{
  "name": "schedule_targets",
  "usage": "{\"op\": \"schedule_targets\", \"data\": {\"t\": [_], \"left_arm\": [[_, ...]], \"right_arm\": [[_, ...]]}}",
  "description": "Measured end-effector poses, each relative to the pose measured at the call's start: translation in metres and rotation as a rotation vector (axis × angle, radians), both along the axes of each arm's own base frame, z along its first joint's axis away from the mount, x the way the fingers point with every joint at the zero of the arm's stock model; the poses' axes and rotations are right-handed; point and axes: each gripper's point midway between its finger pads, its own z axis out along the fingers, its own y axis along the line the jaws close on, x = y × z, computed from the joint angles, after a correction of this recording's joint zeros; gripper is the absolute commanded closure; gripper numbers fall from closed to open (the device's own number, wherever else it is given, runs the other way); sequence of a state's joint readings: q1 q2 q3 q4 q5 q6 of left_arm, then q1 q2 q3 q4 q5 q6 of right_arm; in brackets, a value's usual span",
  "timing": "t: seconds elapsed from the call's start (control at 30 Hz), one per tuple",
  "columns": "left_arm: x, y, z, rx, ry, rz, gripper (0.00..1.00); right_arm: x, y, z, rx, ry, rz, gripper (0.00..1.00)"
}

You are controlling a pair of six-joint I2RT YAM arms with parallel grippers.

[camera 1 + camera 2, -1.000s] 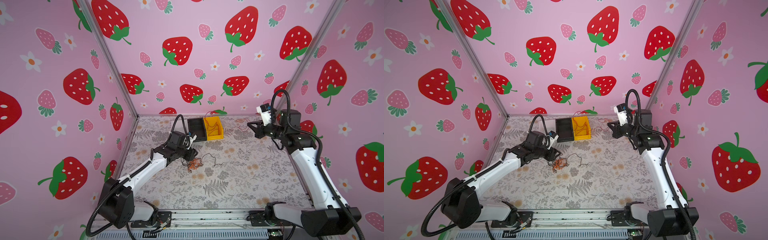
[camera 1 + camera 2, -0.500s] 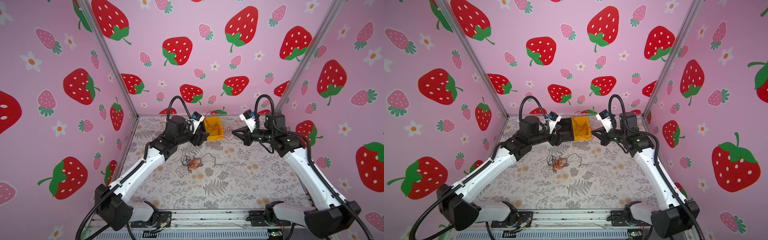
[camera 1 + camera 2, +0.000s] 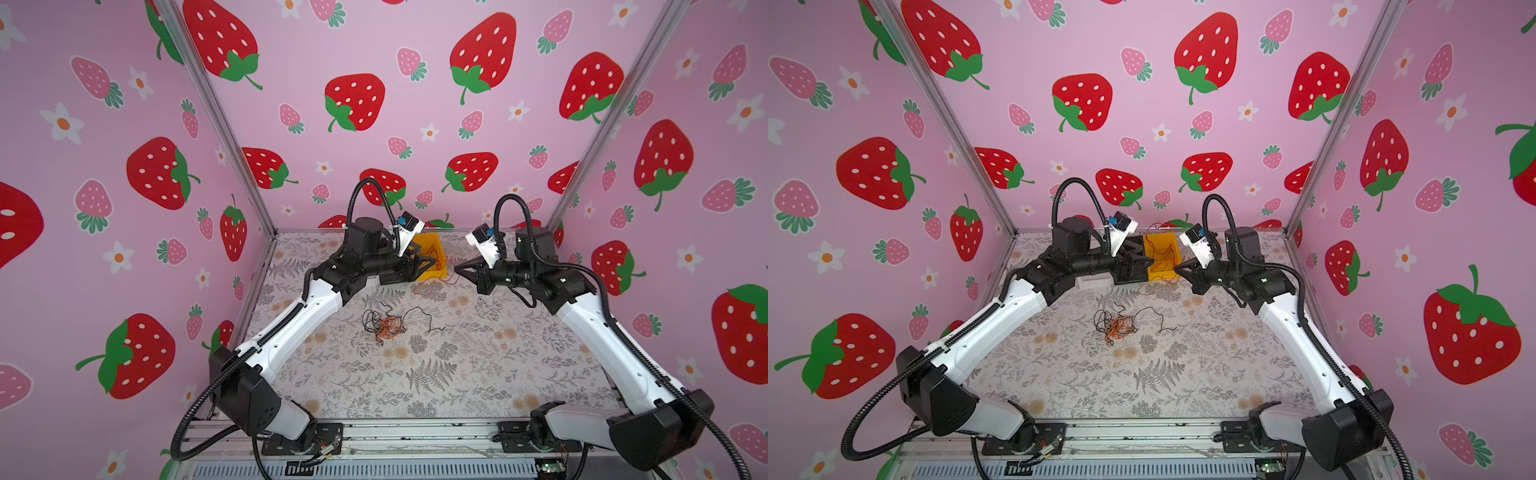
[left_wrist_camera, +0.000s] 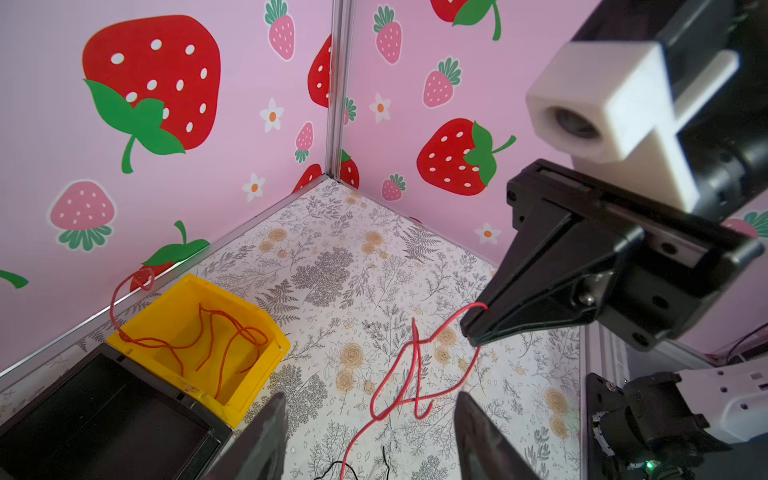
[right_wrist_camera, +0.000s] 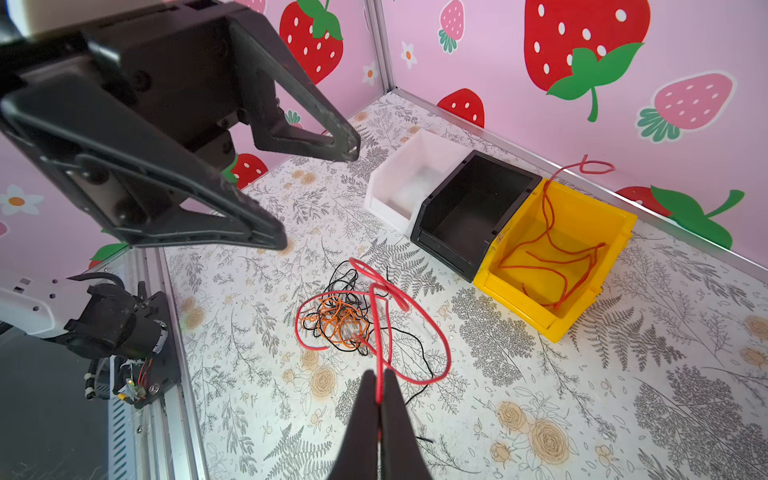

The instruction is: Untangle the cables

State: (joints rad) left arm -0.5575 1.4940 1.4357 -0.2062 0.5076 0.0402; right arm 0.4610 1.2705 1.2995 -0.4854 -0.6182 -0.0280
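Red cable (in right hand) barely shows in both top views.

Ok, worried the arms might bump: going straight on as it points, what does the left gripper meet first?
Probably the red cable dangling from the shut right gripper, just ahead of the open left gripper. The right gripper's tip sits slightly aside, and depth is unclear.

Floral counter bearing a yellow bin, a black bin touching it, a white bin beyond, and tangled cables near the yellow bin.
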Motion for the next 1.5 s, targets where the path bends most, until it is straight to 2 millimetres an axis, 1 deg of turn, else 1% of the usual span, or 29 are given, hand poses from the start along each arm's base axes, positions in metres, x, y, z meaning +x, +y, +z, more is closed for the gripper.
{"op": "schedule_targets", "data": {"t": [0.1, 0.3, 0.4, 0.47, 0.53, 0.63, 0.83, 0.97, 1.07, 1.13, 1.2, 1.27, 1.3, 1.33, 1.4, 1.5], "left_arm": [[0.002, -0.003, -0.01, 0.016, 0.019, -0.013, 0.36], [0.01, -0.008, -0.043, 0.072, 0.088, -0.017, 0.41], [0.015, -0.011, -0.054, 0.089, 0.106, -0.019, 0.5], [0.018, -0.012, -0.057, 0.094, 0.109, -0.016, 0.55], [0.02, -0.013, -0.055, 0.092, 0.103, -0.012, 0.62], [0.023, -0.014, -0.048, 0.074, 0.091, -0.005, 0.7], [0.027, -0.017, -0.034, 0.038, 0.056, -0.004, 0.75], [0.028, -0.019, -0.033, 0.034, 0.058, -0.008, 0.83], [0.033, -0.019, -0.037, 0.044, 0.059, 0.006, 0.89], [0.039, -0.017, -0.04, 0.056, 0.058, 0.031, 0.92], [0.047, -0.013, -0.042, 0.061, 0.064, 0.066, 0.93], [0.056, -0.007, -0.041, 0.052, 0.074, 0.105, 0.93], [0.063, -0.003, -0.039, 0.041, 0.084, 0.129, 0.97], [0.069, 0.0, -0.036, 0.022, 0.096, 0.143, 0.97], [0.075, -0.002, -0.031, -0.014, 0.116, 0.148, 0.97], [0.087, -0.009, -0.026, -0.058, 0.138, 0.151, 0.98]], "right_arm": [[0.001, 0.002, -0.001, 0.002, -0.003, 0.005, 1.0], [0.002, 0.005, -0.001, 0.005, -0.006, 0.012, 1.0], [0.002, 0.005, -0.001, 0.005, -0.006, 0.013, 1.0], [0.002, 0.005, -0.002, 0.003, -0.006, 0.014, 1.0], [0.003, 0.006, -0.004, -0.001, -0.003, 0.016, 1.0], [0.004, 0.006, -0.008, -0.008, 0.003, 0.019, 1.0], [0.003, 0.007, -0.017, -0.02, 0.017, 0.024, 1.0], [0.003, 0.007, -0.02, -0.023, 0.021, 0.025, 1.0], [0.003, 0.007, -0.021, -0.027, 0.02, 0.022, 1.0], [0.004, 0.006, -0.022, -0.031, 0.02, 0.018, 1.0], [0.004, 0.006, -0.025, -0.036, 0.024, 0.014, 1.0], [0.004, 0.004, -0.033, -0.046, 0.036, 0.008, 1.0], [0.004, 0.004, -0.038, -0.052, 0.043, 0.004, 1.0], [0.005, 0.003, -0.042, -0.057, 0.048, -0.001, 1.0], [0.01, 0.004, -0.046, -0.056, 0.042, -0.011, 1.0], [0.02, 0.004, -0.054, -0.06, 0.035, -0.052, 1.0]]}}
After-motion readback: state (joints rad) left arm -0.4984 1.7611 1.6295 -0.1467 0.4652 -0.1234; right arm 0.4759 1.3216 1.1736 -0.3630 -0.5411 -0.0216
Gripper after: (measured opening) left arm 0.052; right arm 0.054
